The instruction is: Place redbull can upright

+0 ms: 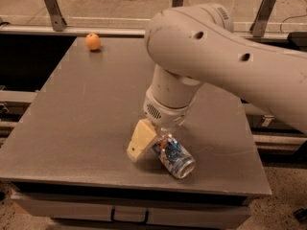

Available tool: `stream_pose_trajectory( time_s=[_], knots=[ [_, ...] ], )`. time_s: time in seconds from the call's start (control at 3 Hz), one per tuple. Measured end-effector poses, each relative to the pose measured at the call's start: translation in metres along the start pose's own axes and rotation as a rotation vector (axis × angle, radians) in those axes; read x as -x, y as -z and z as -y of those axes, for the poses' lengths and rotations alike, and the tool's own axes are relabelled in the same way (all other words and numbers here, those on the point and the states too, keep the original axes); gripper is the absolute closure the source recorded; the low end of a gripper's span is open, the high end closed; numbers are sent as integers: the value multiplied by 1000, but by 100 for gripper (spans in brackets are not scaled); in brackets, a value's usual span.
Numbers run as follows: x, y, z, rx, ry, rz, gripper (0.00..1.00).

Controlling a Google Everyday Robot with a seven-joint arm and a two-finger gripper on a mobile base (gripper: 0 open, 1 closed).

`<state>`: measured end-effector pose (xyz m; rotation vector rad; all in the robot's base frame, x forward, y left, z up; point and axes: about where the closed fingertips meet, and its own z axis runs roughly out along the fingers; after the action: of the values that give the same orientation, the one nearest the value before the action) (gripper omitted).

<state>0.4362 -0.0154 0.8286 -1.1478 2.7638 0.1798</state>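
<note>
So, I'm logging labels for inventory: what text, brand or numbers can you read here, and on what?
No text can be read.
The redbull can, lying by the gripper near the front edge of the table: markings too blurred to read.
The arm and orange fruit: no visible text.

Location type: a lab or workshop test bay, not a home.

Evidence:
- I work over a plain grey table (pixel 72 128) with a drawer (pixel 192 215) under its front edge.
- A metal rail (pixel 96 30) runs behind the table, with angled struts (pixel 52 6) standing beyond it.
- The floor (pixel 283 195) beside the table is hard and speckled. The same pale, hard surface continues past the rail.
- A cable (pixel 295 17) lies on it at the far right.

My gripper (pixel 146 147) sits low near the table's front edge, at a can (pixel 175 156) lying on its side.
</note>
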Motion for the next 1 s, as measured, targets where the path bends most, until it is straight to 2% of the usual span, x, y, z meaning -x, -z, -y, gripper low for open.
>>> stream_pose_trajectory(
  time_s=[0.33,1.0],
  knots=[
    [-2,-7,4,-11,-23,4,41],
    [0,1,4,-12,-23,5,87]
  ],
)
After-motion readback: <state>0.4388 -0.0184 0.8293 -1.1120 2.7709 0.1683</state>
